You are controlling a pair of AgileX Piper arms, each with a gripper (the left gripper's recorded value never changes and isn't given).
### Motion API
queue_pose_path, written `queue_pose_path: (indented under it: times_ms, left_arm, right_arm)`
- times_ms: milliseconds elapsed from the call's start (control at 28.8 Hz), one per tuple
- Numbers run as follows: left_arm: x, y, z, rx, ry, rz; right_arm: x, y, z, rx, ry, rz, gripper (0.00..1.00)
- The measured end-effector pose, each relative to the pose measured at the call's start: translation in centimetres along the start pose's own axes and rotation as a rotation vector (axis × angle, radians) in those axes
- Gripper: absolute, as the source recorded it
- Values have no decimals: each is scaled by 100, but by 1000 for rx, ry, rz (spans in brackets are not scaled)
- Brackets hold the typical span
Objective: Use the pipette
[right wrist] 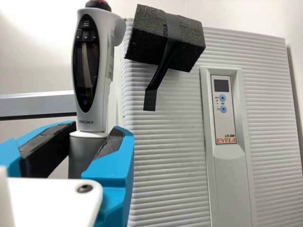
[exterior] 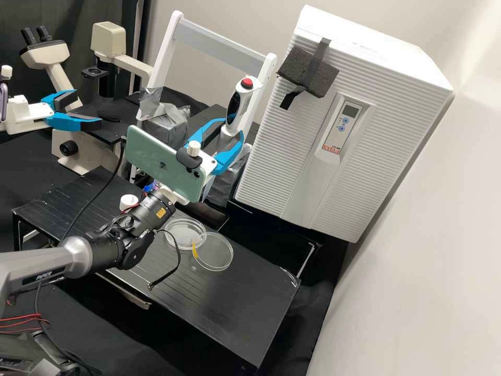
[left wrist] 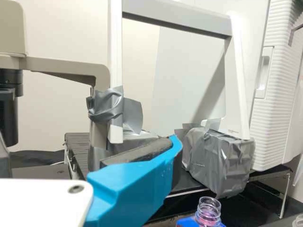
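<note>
Pipette (exterior: pixel 239 107) held upright, red button uppermost, in the right pincer (exterior: pixel 224 142), whose blue fingers close on its lower body above the rear of the counter (exterior: pixel 235 303), beside a white ribbed cabinet (exterior: pixel 334 130). Two clear dishes (exterior: pixel 201 243) lie on the counter in front. The left pincer (exterior: pixel 86 110) hangs well apart by a microscope (exterior: pixel 78 151), its fingers spread and empty.

Left wrist view: an open-necked bottle (left wrist: pixel 209 212) of pink liquid stands beyond one blue finger (left wrist: pixel 137 184).

Right wrist view: dark pads (right wrist: pixel 49 146) clamp the shaft just under the display.

The step in hand appears to be carrying the pipette to its liquid. A vertical carry, a firm grip and a straight descent into the neck should serve best.
</note>
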Motion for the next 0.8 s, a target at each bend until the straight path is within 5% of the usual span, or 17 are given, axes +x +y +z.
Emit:
queue_pose_path:
  times_ms: [104, 208, 312, 381, 520, 797]
  left_arm:
    - [0, 0, 0, 0, 0, 0]
    - [1, -4, 11, -1, -4, -1]
    - [3, -11, 30, -2, -10, -4]
    - [5, -18, 48, -3, -16, -6]
    - [8, -32, 85, -6, -29, -10]
    - [11, -47, 124, -8, -42, -15]
  right_arm:
    - [0, 0, 0, 37, 0, 0, 0]
    - [0, -3, -2, 102, 2, -3, 0]
    - [0, -27, -20, 193, 13, -21, 0]
    - [0, -48, -39, 218, 22, -33, 0]
    - [-1, -71, -63, 226, 44, -59, 0]
    - [-31, -2, -113, 228, 83, -26, 0]
